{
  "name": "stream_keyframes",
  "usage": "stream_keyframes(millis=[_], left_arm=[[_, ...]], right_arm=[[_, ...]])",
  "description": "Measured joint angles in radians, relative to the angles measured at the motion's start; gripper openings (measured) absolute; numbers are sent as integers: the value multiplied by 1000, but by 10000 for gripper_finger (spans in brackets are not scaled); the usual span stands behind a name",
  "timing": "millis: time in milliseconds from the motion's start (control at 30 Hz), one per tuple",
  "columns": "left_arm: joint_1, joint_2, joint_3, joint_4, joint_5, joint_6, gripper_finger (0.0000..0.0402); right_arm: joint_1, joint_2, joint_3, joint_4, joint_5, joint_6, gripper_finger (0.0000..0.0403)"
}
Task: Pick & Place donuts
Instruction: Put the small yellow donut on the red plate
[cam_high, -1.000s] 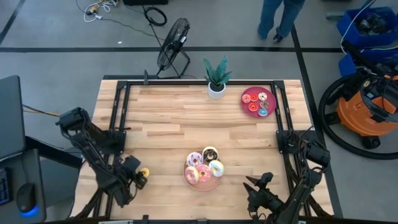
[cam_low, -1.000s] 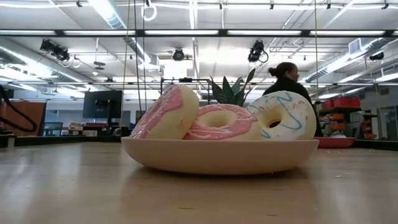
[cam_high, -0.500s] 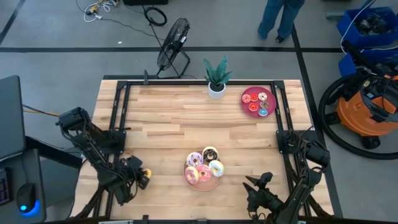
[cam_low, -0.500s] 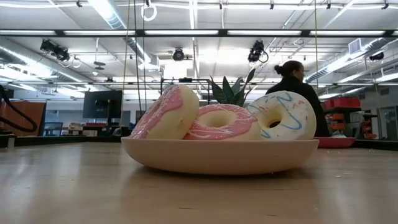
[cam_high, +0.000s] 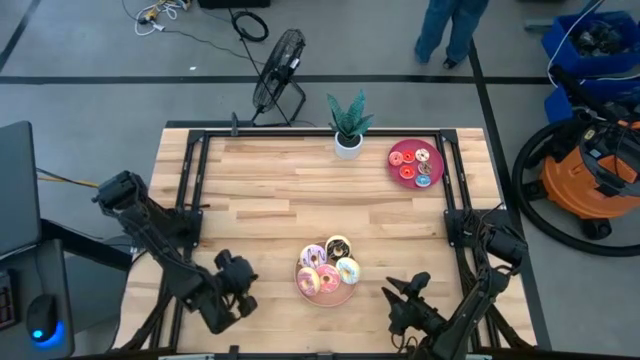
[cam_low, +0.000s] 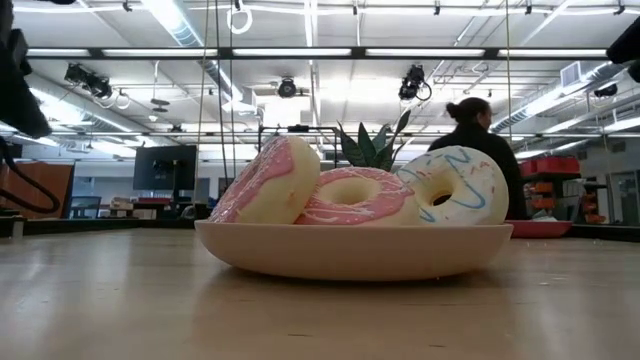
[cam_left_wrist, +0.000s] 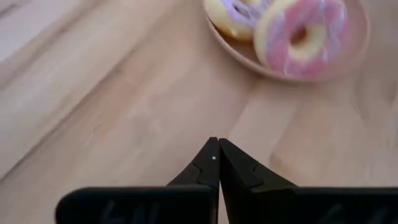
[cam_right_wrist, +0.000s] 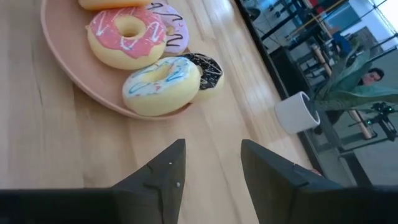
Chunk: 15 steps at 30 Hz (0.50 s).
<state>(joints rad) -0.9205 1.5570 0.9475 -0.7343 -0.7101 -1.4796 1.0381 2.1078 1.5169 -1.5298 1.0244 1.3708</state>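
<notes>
High view: the donuts (cam_high: 327, 268) lie heaped on a pink plate (cam_high: 345, 293) at the near centre of the wooden surface (cam_high: 270, 190); more sit on a red plate (cam_high: 397, 155) far right. The left pincer (cam_high: 240, 283), closed and empty, waits left of the pink plate; the right pincer (cam_high: 398, 291), partly open and empty, waits on its right.

Low view: a person (cam_low: 477, 140) stands beyond a potted plant (cam_low: 368, 145).

Left wrist view: closed fingertips (cam_left_wrist: 216, 163) must reopen before descending squarely over one ring.

Right wrist view: parted fingers (cam_right_wrist: 163, 167) face the plate.
</notes>
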Motion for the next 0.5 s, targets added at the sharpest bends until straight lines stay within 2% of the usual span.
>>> stream_keyframes(millis=[100,233,333,500], left_arm=[[16,0,24,0,107,88,19],[7,0,27,-15,205,62,64],[-13,0,27,-61,255,-21,117],[-58,1,24,-210,259,-216,207]], right_arm=[[-3,0,0,12,-7,0,164],[-3,0,0,44,-12,-6,164],[-3,0,0,87,-20,-52,164],[-3,0,0,133,-22,-109,164]])
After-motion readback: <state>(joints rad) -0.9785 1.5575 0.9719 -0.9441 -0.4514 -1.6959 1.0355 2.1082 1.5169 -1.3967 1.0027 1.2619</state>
